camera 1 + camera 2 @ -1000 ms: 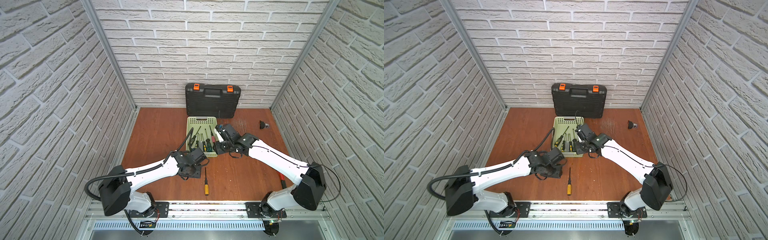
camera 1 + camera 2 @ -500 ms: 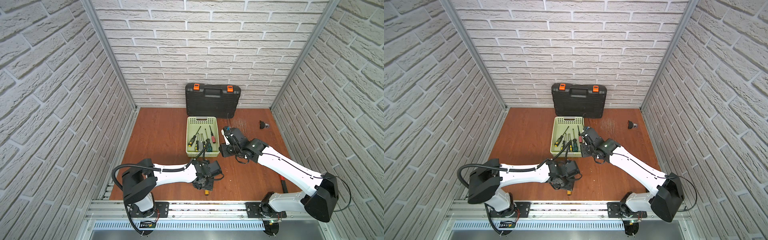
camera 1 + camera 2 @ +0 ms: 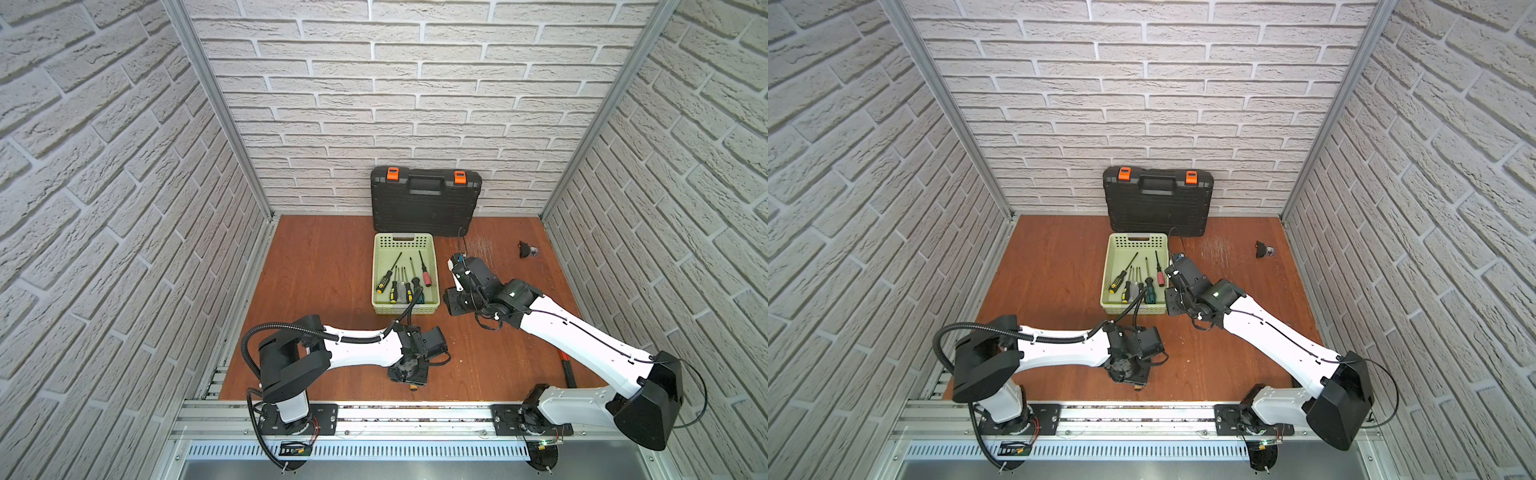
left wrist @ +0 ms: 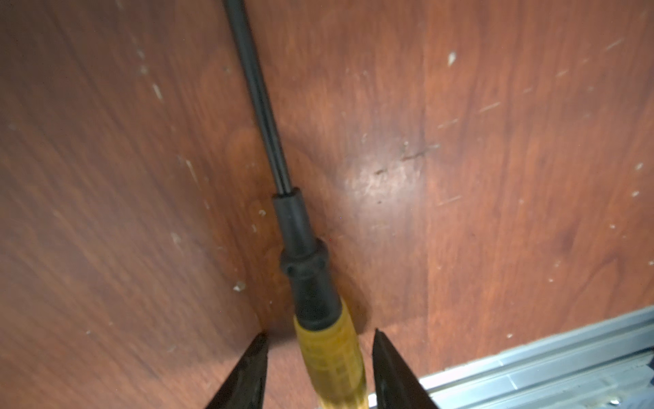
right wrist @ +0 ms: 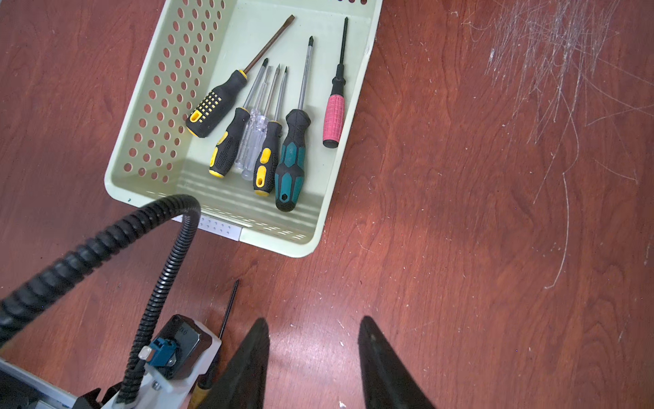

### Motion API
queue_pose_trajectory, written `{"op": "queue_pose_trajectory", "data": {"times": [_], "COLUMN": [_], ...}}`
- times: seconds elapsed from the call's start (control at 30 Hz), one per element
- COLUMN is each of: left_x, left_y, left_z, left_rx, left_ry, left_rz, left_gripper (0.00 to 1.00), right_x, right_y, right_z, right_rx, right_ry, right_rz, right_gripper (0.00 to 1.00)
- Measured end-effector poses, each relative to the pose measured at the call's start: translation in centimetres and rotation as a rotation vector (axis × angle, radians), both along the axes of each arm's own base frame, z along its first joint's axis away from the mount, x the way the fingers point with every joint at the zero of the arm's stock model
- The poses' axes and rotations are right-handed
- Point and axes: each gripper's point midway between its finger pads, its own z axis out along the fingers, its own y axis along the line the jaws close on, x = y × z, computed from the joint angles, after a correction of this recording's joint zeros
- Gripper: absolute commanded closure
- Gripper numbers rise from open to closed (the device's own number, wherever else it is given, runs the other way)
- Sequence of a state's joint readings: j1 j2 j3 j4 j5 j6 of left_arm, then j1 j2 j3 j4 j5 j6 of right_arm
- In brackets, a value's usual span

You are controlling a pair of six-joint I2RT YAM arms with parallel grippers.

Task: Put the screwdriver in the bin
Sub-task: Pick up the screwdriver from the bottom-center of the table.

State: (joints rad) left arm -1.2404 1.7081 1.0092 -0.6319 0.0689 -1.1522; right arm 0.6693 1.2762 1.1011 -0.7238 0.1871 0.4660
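Straddling the handle: our left gripper (image 4: pixel 320 333) has its jaws parted on either side of the yellow-handled screwdriver (image 4: pixel 304 283). A sliver of gap shows on each side, so we have not clamped it yet.
Just changed: a second ago our left arm sat beside the bin and the tool lay uncovered. The arm has since swung to the near edge and dropped over the tool.
Screwdriver's place: flat on the wooden tabletop (image 4: pixel 495 177), close to the front rail (image 4: pixel 531 354), shaft pointing toward the bin (image 3: pixel 405 242) but well apart from it. In both top views only its yellow butt end pokes out from under the wrist (image 3: pixel 413 387) (image 3: pixel 1137 388).
Right gripper: our right gripper (image 5: pixel 313 318) is released, fingers spread over bare wood with nothing between them. It has pulled back from over the bin and hangs just beside it.
Bin contents: seven screwdrivers (image 5: pixel 293 159) already lie inside.
Meaning for the task: we judge the approach finished. Squeezing the handle comes next, then the lift and carry to the bin.
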Motion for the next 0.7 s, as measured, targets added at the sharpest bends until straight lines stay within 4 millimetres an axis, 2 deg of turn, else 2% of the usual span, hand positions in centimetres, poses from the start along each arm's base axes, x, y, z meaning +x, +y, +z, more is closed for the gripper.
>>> {"op": "queue_pose_trajectory", "data": {"times": [0.13,0.23,0.3,0.47,0.63,0.7], "left_x": [-0.02,0.0,-0.01,-0.01,0.06,0.16], "left_y": [-0.05,-0.36,-0.38,-0.37,-0.31,-0.04], "left_z": [-0.1,-0.19,-0.2,-0.2,-0.02,0.77], "left_rx": [0.003,0.003,0.006,0.006,0.004,-0.01], "left_ry": [0.003,0.007,0.008,0.009,0.003,-0.013], "left_rz": [-0.005,-0.009,-0.011,-0.01,-0.007,-0.004], "left_gripper": [0.64,0.76,0.77,0.89,0.94,0.94], "right_x": [0.0,-0.1,-0.26,-0.32,-0.32,-0.32], "right_y": [0.04,0.02,-0.1,-0.14,-0.11,-0.09], "right_z": [-0.01,-0.32,-0.56,-0.52,-0.52,-0.49], "right_rx": [0.007,0.014,0.012,0.014,0.016,0.019], "right_ry": [0.002,0.007,0.013,0.011,0.012,0.012], "right_rz": [-0.007,-0.014,-0.017,-0.017,-0.017,-0.019], "right_gripper": [0.57,0.57,0.57,0.58,0.58,0.58]}}
